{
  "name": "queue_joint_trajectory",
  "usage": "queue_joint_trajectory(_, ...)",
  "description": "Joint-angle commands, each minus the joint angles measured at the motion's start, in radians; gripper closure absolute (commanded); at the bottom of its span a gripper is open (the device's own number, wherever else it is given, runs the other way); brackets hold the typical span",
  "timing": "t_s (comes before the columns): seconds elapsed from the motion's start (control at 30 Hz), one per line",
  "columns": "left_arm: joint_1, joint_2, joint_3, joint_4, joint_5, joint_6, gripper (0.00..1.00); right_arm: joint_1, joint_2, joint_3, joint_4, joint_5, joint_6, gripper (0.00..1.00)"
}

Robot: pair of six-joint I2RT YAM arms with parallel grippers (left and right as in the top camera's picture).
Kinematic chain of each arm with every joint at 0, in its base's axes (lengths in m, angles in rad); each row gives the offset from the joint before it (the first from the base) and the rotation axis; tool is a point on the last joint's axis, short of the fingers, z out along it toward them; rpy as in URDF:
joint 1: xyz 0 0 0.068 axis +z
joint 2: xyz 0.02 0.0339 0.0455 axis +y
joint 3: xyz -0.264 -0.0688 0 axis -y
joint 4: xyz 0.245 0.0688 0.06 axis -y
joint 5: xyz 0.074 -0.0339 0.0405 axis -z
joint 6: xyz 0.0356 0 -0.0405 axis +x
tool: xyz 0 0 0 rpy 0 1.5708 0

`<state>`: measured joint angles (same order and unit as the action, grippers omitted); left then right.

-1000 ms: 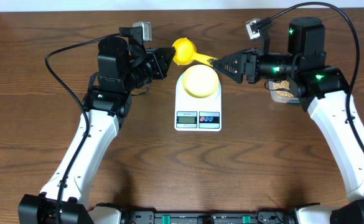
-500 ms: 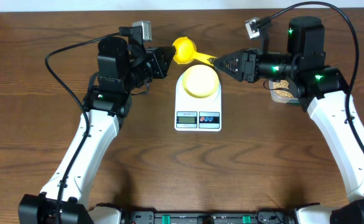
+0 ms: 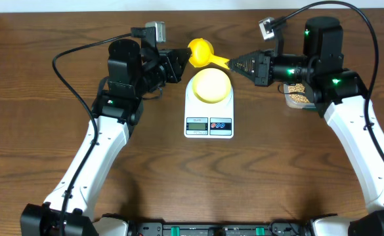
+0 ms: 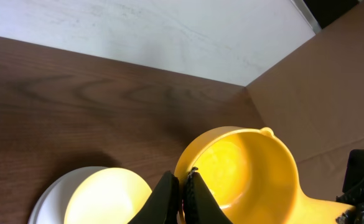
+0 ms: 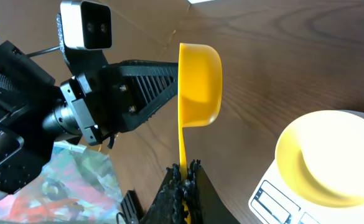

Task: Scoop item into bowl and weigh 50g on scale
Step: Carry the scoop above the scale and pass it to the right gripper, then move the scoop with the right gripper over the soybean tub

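Note:
The yellow long-handled scoop (image 3: 200, 52) hangs empty above the table behind the scale (image 3: 209, 121), held from both sides. My left gripper (image 3: 182, 62) is shut on the rim of its cup (image 4: 244, 168). My right gripper (image 3: 230, 63) is shut on the thin handle (image 5: 183, 140). The pale-yellow bowl (image 3: 211, 85) sits empty on the white scale, also seen in the right wrist view as the bowl (image 5: 331, 155). Tan beans (image 3: 298, 97) lie in a clear tub at the right, mostly hidden by my right arm.
The scale's display and two buttons (image 3: 209, 124) face the front edge. A light wall (image 4: 169, 31) runs along the far side of the wooden table (image 3: 178, 183). Cables loop over both arms.
My right gripper has closed on the scoop's handle. My left arm has carried the scoop slightly to the right and back, still gripping the rim.

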<state>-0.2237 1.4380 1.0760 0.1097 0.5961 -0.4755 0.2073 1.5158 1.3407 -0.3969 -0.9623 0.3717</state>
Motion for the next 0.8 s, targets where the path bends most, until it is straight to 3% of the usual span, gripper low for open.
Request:
queue_joint_trajectory(0.0,0.000,0.000,0.019,0.005,-0.002,-0.013,0.93,0.011,-0.004,0.017,0.005,-0.016,-0.005,0.99)
queue_joint_trajectory(0.23,0.000,0.000,0.019,0.030,-0.001,-0.013,0.93,0.023,-0.004,0.017,0.005,0.032,0.016,0.99)
queue_joint_trajectory(0.27,0.000,0.000,0.019,0.046,-0.001,-0.013,0.87,0.026,-0.004,0.017,0.005,0.049,0.018,0.99)
queue_joint_trajectory(0.3,0.000,0.000,0.019,0.067,-0.001,-0.013,0.68,0.029,-0.004,0.017,0.005,0.066,0.017,0.99)
queue_joint_trajectory(0.43,0.000,-0.003,0.019,0.129,0.000,-0.013,0.33,0.029,-0.005,0.017,0.038,0.131,0.017,0.99)
queue_joint_trajectory(0.6,0.000,-0.019,0.019,0.135,0.003,0.006,0.29,0.029,-0.005,0.036,0.046,0.246,0.012,0.98)
queue_joint_trajectory(0.77,0.000,-0.065,0.019,0.006,-0.016,0.195,0.29,0.026,-0.005,0.118,-0.091,0.485,-0.097,0.98)
